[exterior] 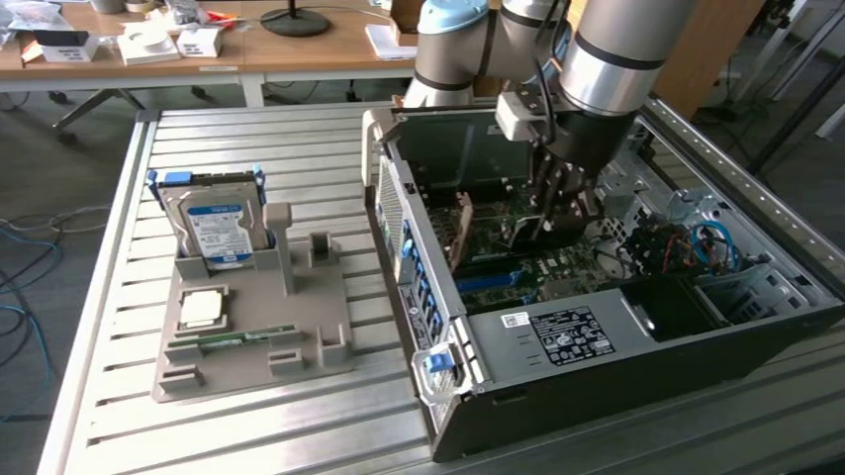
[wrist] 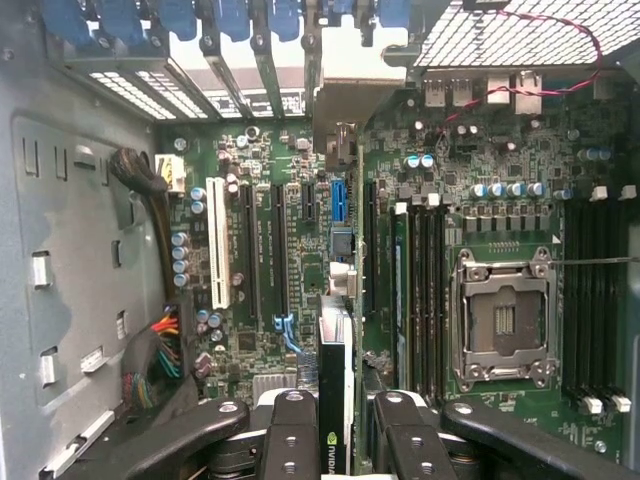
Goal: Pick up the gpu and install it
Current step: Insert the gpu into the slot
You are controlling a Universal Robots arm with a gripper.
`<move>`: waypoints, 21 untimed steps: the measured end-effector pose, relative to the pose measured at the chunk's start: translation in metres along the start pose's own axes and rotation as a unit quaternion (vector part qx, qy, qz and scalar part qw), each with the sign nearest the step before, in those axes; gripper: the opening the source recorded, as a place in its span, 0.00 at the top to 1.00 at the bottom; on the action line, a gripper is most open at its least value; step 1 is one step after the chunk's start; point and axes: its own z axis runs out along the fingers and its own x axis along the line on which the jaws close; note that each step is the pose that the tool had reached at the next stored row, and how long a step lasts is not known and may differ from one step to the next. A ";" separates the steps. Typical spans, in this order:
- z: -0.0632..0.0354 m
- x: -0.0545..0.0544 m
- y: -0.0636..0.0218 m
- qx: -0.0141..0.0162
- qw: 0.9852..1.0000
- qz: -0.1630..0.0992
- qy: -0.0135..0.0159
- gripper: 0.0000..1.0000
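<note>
Wrist view: the gripper [wrist: 345, 428] is reaching down into the open computer case [exterior: 568, 336]. Its jaws are standing partway closed and clamping the gpu [wrist: 335, 365] edge-on, with one finger [wrist: 293, 430] pressing on each flat face. The card is running out ahead of the jaws toward the rear slot covers [wrist: 215, 50] and hanging over the motherboard [wrist: 300, 150]. Whether its lower edge is touching a slot cannot be told.

Risks, as judged:
- Wrong slot. Several connectors are lying close together ahead of the jaws: a blue slot [wrist: 338, 205] straight out front and black slots [wrist: 246, 250] just off to one side. A small sideways offset is likely putting the card edge on bare board or in a neighbouring slot.
- Bracket snag. The metal end farthest from the jaws is risking a catch on the rear frame, which would be cocking the card.
- Pivot in the grip. The fingers are holding near one end, so pressing down may be rocking the far end up.
- Drop. The open CPU socket [wrist: 505, 320] is sitting near the jaws on the other side, and a slipping card could be striking it.
- The cable bundle [wrist: 150, 370] is lying well apart and posing little threat.
</note>
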 end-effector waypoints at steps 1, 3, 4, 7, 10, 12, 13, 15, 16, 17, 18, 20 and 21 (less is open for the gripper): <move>0.0001 0.000 -0.0006 0.000 1.000 0.000 0.000 0.74; 0.0001 0.000 -0.0009 0.000 1.000 0.000 0.000 0.74; 0.0001 0.000 -0.0009 0.000 1.000 0.000 0.000 0.74; 0.0002 0.000 -0.0009 0.000 1.000 0.000 0.000 0.74; 0.0002 0.000 -0.0016 0.000 1.000 0.000 0.000 0.74; 0.0003 0.000 -0.0019 0.000 1.000 0.000 0.000 0.74; 0.0003 0.000 -0.0019 0.000 1.000 0.000 0.000 0.74; 0.0002 0.000 -0.0027 0.000 1.000 0.000 0.000 0.74; 0.0003 0.000 -0.0033 0.000 1.000 0.000 0.000 0.74; 0.0003 0.000 -0.0040 0.000 1.000 0.000 0.000 0.74; 0.0002 0.000 -0.0043 0.000 1.000 0.000 0.000 0.74; 0.0002 0.000 -0.0043 0.000 1.000 0.000 0.000 0.74; 0.0002 0.000 -0.0043 0.000 1.000 0.000 0.000 0.74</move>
